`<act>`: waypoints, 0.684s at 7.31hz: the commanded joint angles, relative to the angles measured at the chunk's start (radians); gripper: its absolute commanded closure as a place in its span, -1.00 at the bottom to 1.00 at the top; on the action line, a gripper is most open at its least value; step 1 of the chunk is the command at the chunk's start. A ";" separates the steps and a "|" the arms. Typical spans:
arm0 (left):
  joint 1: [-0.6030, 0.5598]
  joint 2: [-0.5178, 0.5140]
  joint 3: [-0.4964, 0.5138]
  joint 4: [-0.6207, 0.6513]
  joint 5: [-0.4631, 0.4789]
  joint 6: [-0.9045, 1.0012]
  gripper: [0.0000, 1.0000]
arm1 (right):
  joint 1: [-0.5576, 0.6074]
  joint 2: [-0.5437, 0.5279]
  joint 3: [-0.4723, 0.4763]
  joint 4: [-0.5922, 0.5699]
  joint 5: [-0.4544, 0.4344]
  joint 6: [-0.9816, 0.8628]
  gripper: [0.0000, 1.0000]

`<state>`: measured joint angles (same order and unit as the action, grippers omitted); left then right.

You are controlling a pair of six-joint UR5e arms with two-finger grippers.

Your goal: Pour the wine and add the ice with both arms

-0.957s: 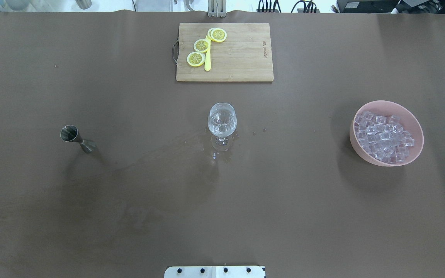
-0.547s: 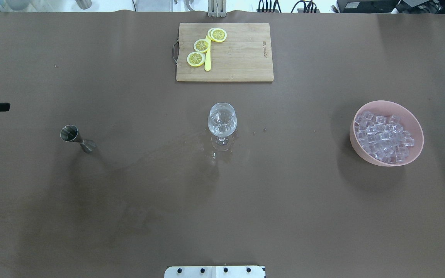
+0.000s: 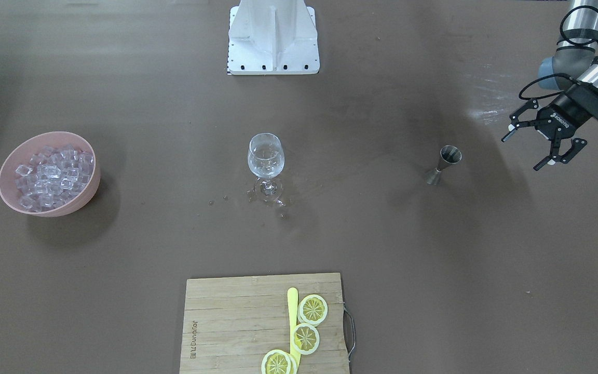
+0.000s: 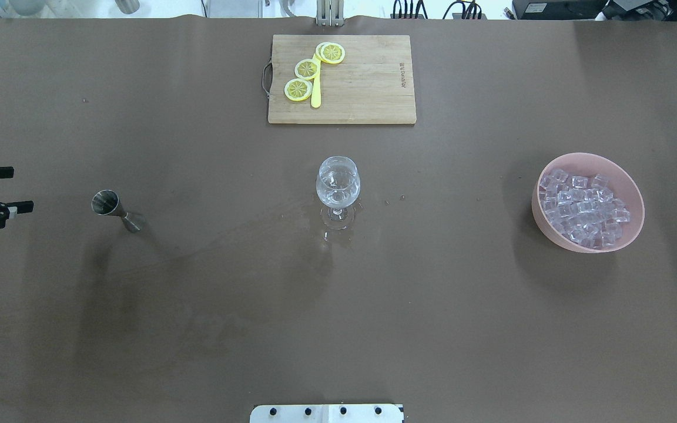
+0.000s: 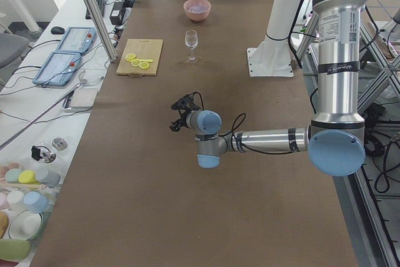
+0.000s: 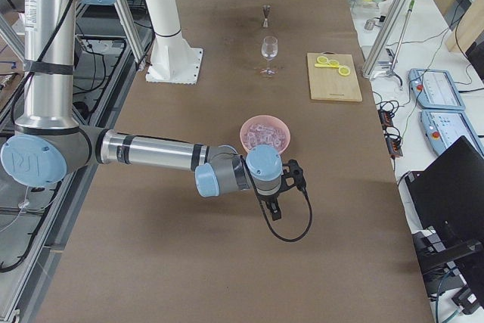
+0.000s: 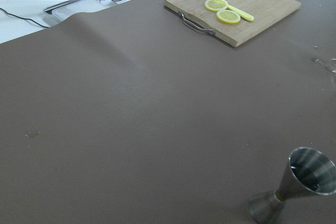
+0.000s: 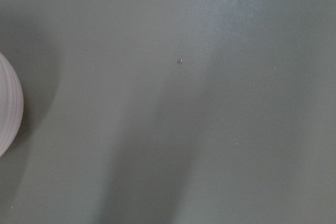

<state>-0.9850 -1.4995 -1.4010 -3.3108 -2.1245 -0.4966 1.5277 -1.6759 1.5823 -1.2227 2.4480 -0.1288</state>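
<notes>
The left gripper (image 4: 21, 189), absent a second ago, now reaches farther in from the overhead view's left edge. Its fingers are spread wide and hold nothing, level with the metal jigger (image 4: 118, 212) but apart from it. Nothing else has shifted. The wine (image 4: 337, 192) sits low in the stemmed glass (image 4: 338, 176) at the table's middle, wet spots around its foot. The ice (image 4: 582, 205) fills the pink bowl (image 4: 615, 167). The right gripper (image 6: 295, 179) hangs just beside that bowl; it is open and holds nothing.
</notes>
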 commanded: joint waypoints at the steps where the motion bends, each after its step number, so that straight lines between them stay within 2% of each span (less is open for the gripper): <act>1: 0.079 -0.039 0.036 -0.029 0.046 0.006 -0.95 | 0.000 -0.001 -0.001 0.000 -0.001 0.000 -1.00; 3: 0.193 -0.077 0.057 -0.030 0.170 0.003 -0.95 | 0.000 -0.001 -0.002 0.000 -0.001 0.000 -1.00; 5: 0.201 -0.106 0.065 -0.024 0.173 0.003 -0.95 | 0.000 -0.002 -0.002 0.000 -0.001 0.000 -1.00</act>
<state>-0.7964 -1.5880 -1.3417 -3.3387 -1.9623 -0.4943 1.5278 -1.6770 1.5802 -1.2226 2.4467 -0.1289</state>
